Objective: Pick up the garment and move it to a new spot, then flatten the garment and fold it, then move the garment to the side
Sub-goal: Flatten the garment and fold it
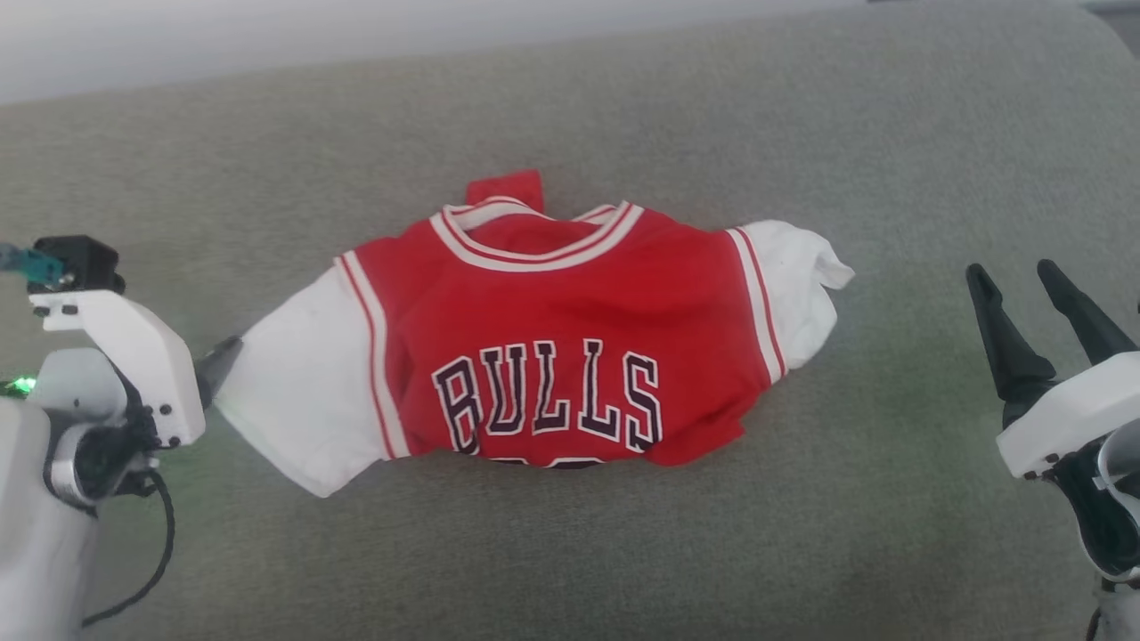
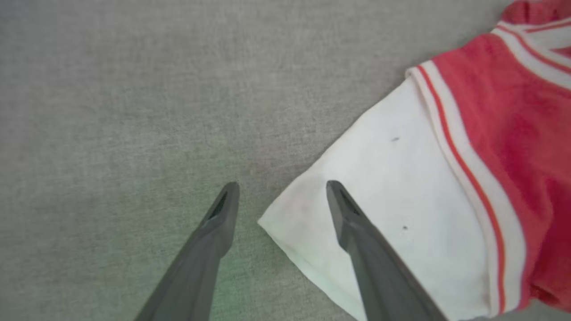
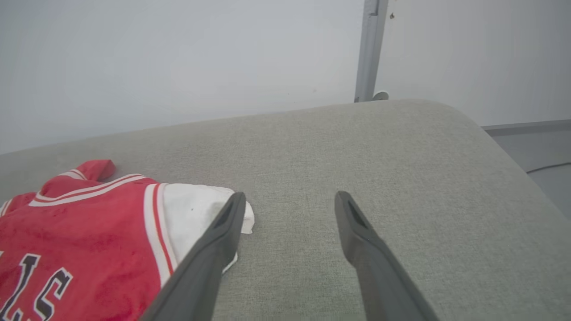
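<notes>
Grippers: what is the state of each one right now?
Left gripper: open, holding nothing, at the white sleeve edge of the garment.
Right gripper: open, holding nothing.

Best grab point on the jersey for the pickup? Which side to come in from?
Probably the white sleeves, each from its outer side: they stick out past the red body of the jersey with free edges on the cushion. The open left end effector straddles the corner of the left sleeve; the open right end effector stands apart from the right sleeve.

Left end effector [image 2: 282, 189] spread wide; right end effector [image 1: 1012, 270] likewise, pointing up.
</notes>
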